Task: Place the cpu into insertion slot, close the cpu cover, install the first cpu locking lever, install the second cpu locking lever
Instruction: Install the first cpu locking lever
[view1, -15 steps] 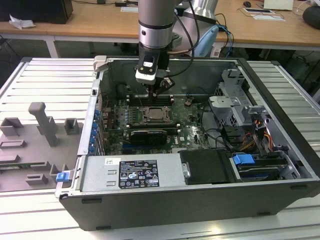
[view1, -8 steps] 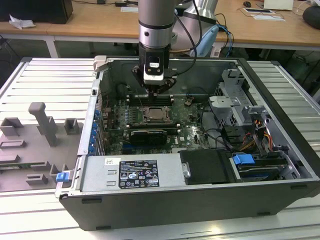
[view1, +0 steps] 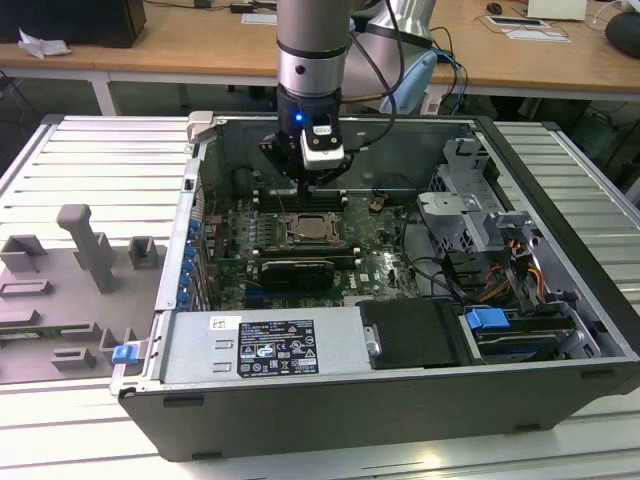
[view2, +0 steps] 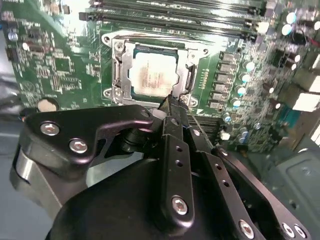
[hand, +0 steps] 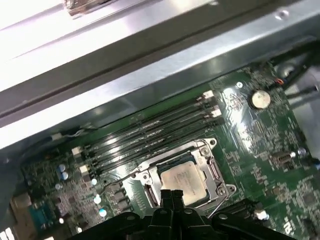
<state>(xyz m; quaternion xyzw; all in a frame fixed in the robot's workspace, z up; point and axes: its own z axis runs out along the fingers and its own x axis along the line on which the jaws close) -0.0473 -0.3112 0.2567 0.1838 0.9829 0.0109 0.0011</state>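
Gripper (view2: 172, 101) vertical, just above cpu (view2: 152, 75)

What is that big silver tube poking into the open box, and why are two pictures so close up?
That is a robot arm, a machine that moves like your arm. The grey box is an opened computer case. One camera stands outside; two ride near the arm's wrist, so they look past its black gripper at the green circuit board. The small pale silver square chip lies in its square socket, with a thin silvery frame around it. The gripper is shut and holds nothing.
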